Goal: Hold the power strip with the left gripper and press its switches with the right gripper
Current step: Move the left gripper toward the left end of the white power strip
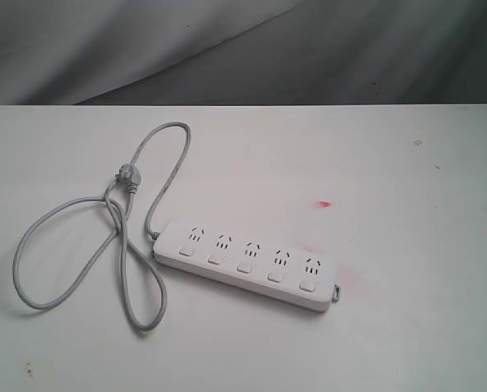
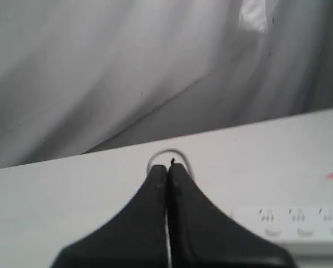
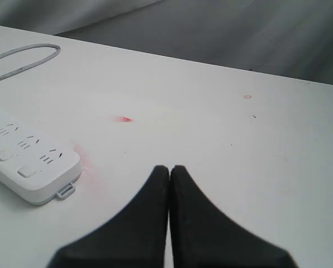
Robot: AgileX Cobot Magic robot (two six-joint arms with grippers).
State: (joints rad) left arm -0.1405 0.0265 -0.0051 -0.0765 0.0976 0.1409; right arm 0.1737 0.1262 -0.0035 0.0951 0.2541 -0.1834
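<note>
A white power strip (image 1: 247,265) lay diagonally near the middle of the white tabletop (image 1: 423,327), its five switches (image 1: 244,267) facing up. Its grey cord (image 1: 15,269) looped toward the left edge. The left gripper (image 2: 167,167) and right gripper (image 3: 170,169) hung above the table, fingers pressed together, empty.

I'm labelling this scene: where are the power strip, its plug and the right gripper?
power strip (image 1: 248,256): exterior view, middle of its top face.
plug (image 1: 127,181): exterior view, its grey body.
right gripper (image 3: 169,167): right wrist view, between its closed tips.
</note>
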